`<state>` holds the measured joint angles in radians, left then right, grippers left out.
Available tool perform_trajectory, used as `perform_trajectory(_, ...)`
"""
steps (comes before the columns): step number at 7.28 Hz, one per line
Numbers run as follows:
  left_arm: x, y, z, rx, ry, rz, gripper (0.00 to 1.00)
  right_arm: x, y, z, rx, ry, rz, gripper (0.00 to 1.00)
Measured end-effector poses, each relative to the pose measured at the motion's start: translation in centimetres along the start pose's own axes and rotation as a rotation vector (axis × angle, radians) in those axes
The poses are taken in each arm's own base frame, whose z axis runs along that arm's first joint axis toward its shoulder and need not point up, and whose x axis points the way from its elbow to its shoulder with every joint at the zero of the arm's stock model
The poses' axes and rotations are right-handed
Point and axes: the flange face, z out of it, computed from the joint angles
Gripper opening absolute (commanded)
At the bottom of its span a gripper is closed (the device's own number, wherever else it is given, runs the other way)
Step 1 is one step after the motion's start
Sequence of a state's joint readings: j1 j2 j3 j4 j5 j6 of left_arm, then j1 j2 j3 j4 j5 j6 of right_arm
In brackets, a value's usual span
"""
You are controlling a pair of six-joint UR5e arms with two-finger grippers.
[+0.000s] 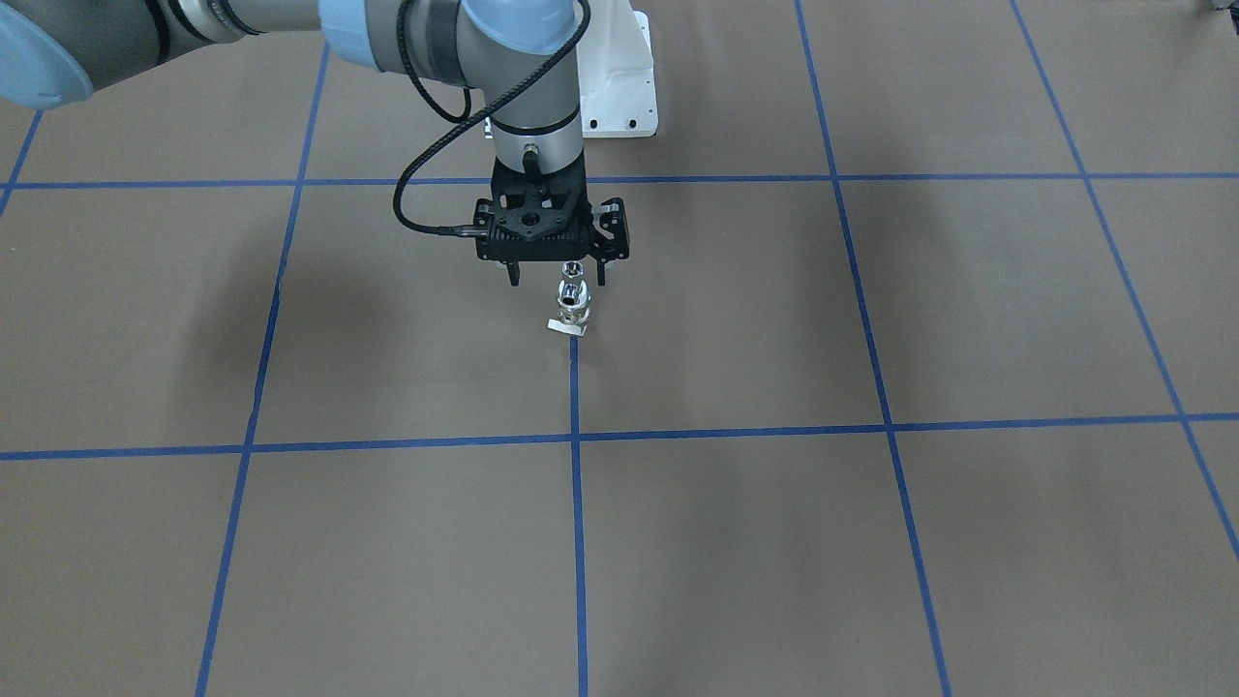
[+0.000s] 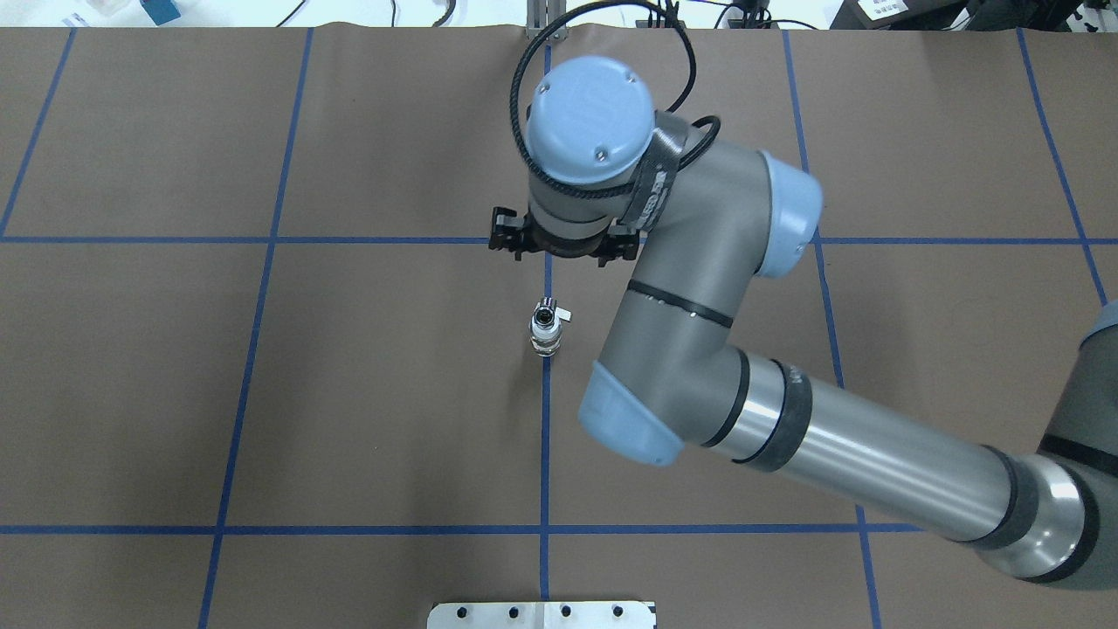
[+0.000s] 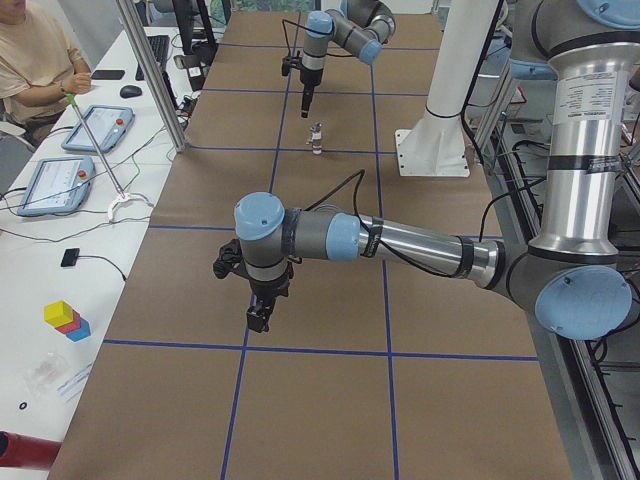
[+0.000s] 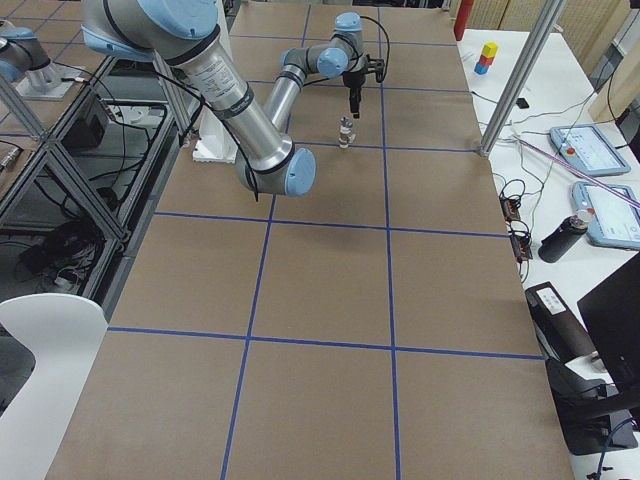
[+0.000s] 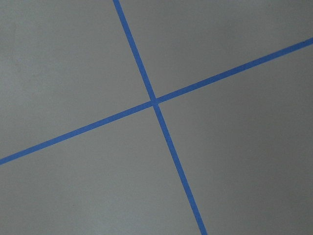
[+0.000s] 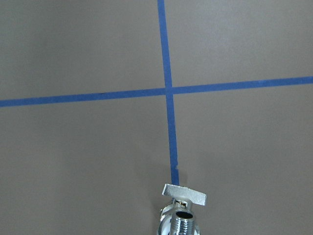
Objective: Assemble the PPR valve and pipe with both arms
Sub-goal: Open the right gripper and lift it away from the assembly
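While my right gripper (image 1: 557, 278) is hovering, spread and empty, just above the upright PPR valve (image 1: 571, 315) on the table (image 1: 871, 542), no pipe is to be seen atop it; my left gripper's (image 3: 258, 312) state I cannot tell.

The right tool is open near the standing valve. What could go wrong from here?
1. The PPR valve stands upright, tall and narrow, with nothing holding it. The open right tool hangs close to it, so a low sideways move might tip it over.
2. The left tool is far off and its wrist view shows only tape lines, so nothing would steady the valve if it is pushed.
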<state>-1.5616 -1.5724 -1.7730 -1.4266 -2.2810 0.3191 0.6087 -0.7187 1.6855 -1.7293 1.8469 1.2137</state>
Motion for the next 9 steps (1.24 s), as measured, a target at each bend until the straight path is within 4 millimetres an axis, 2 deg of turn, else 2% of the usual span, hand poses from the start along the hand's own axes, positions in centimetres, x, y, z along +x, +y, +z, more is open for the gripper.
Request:
perform_trajectory(1,-0.1,0.1,0.1,-0.002,0.001,-0.002,1.00,3.9,-2.7,-0.7,-0.009,0.006,-0.034,1.00)
perform_trajectory(2,-0.2,0.2,0.3,-0.004,0.001,-0.004,1.00,8.9,-5.0,-1.0,-0.022,0.018,-0.087,1.00)
perform_trajectory(5,-0.8,0.4,1.0,-0.013,0.003,-0.015,1.00,27.0,-9.0,-1.3,-0.062,0.100,-0.266,1.00)
perform_trajectory(7,-1.1,0.5,1.2,-0.014,0.003,-0.018,1.00,39.8,-10.3,-1.8,-0.122,0.147,-0.367,1.00)
perform_trajectory(9,-1.3,1.0,1.6,-0.020,0.005,-0.025,1.00,51.4,-9.6,-3.0,-0.182,0.149,-0.424,1.00)
